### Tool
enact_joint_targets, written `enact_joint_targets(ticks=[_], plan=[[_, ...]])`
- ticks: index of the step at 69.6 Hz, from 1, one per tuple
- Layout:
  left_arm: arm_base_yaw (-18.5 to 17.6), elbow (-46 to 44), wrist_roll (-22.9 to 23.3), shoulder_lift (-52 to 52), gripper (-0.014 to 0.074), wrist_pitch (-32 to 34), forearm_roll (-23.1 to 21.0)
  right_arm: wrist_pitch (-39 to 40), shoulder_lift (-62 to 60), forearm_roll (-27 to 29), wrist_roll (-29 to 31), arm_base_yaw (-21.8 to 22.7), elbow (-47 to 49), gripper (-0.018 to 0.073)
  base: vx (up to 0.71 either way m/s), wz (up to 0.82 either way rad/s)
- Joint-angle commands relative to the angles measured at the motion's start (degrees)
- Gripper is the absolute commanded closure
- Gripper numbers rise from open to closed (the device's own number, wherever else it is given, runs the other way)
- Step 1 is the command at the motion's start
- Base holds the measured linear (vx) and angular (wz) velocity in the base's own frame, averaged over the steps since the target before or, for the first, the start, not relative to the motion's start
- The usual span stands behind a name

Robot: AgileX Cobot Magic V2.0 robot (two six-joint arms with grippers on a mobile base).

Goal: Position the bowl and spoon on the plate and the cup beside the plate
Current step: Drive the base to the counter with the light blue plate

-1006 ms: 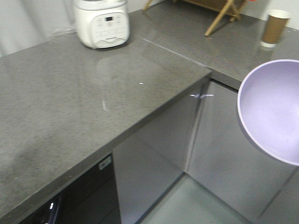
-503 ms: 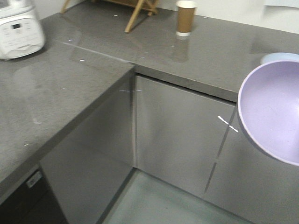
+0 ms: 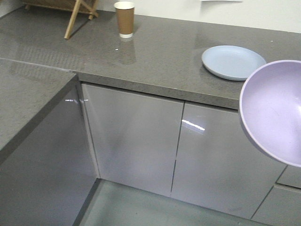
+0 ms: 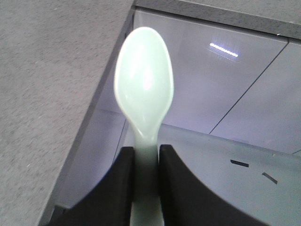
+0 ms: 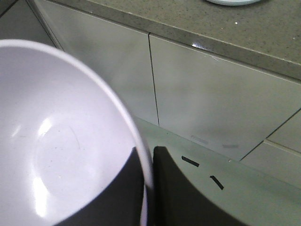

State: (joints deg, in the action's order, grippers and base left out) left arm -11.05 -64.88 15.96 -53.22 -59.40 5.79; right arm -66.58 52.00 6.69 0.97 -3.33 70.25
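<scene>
Nothing of the arrangement is set down yet. The bowl (image 3: 275,113) is held in the air off the front edge of the worktop (image 3: 160,61), before the cupboard doors (image 3: 136,136). Its rim is pinched between the two fingers of the right hand (image 5: 149,165), which is closed on it, and it is tilted so that its inside is turned toward the front camera. The spoon (image 4: 144,89) is gripped by its handle in the closed left hand (image 4: 145,162), with the scoop pointing away from the hand. It too is off the worktop, near the corner where the cupboard fronts meet.

The plate (image 3: 233,61) lies bare on the worktop near its front edge, just beyond the raised bowl in the front view. The cup (image 3: 124,19) stands upright farther back and well apart from the plate, to its left, near a wooden stand (image 3: 77,12).

The task is judged to be at the carrying stage: bowl and spoon are lifted, but neither is placed. The bowl is to be set on the plate, the spoon laid with it, and the cup brought beside the plate. As both hands are full, the cup can probably be taken only once one hand is freed.
</scene>
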Motion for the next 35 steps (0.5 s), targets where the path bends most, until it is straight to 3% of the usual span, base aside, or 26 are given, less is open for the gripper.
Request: enact_joint_targets(ticks=[1,35], plan=[[-0.3,-1.4,0.6,0.6,0.0604,3.1,0.0,3.5,-0.2,0.4,0.3,0.4,1.5,0.0565,0.08,-0.27],[-0.3,-1.4,0.6,0.6,0.0604,3.1,0.0,3.5,-0.2,0.4,0.3,0.4,1.5,0.0565,0.09,-0.29]])
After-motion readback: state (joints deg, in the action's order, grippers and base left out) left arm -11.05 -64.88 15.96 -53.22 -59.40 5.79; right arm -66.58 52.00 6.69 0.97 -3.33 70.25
